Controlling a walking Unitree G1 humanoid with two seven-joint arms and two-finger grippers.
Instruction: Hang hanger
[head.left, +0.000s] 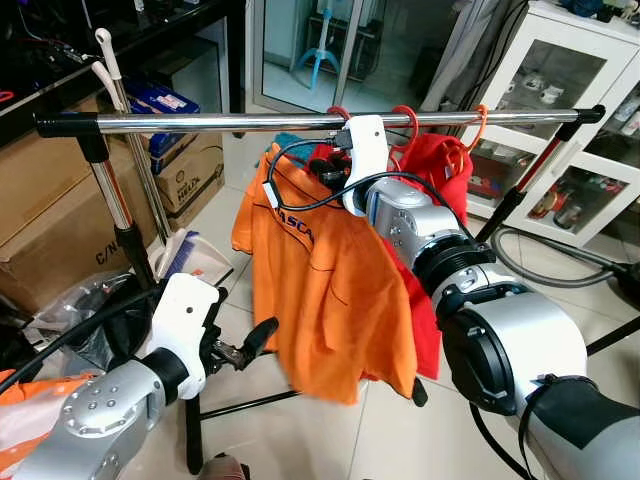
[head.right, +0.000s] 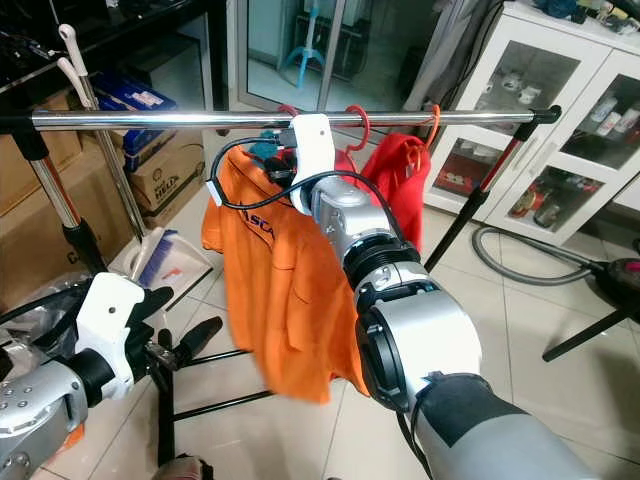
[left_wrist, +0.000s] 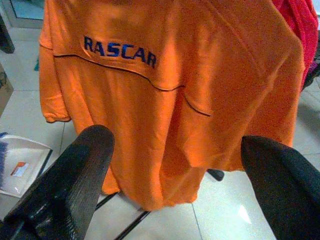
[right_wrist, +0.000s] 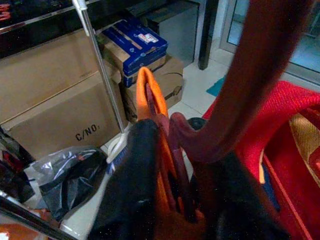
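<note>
**Inspector:** Where did the hanger stand when you looked?

**Onlooker:** The red hanger (right_wrist: 250, 75) carried an orange shirt (head.left: 330, 290), and its hook was up at the metal rail (head.left: 200, 122), near the middle. I could not tell whether the hook sat fully over the rail. The shirt hung below, with dark lettering across it.

**Inspector:** And the right gripper (right_wrist: 172, 200)?

**Onlooker:** It was raised to the rail, at the neck of the shirt. Its black fingers (right_wrist: 132, 190) were pressed in on the hanger and the orange collar between them.

**Inspector:** The left gripper (head.left: 245, 350)?

**Onlooker:** Low, on the near left, pointing at the shirt's lower part and apart from it. Its fingers (left_wrist: 75, 180) were spread wide, pinching nothing.

**Inspector:** Anything else on the rail?

**Onlooker:** A red garment (head.left: 440, 165) hung just right of the orange one, on its own hanger. Cardboard boxes (head.left: 60, 230) stood on the far left, and a white glass-fronted cabinet (head.left: 570, 120) on the far right.
</note>
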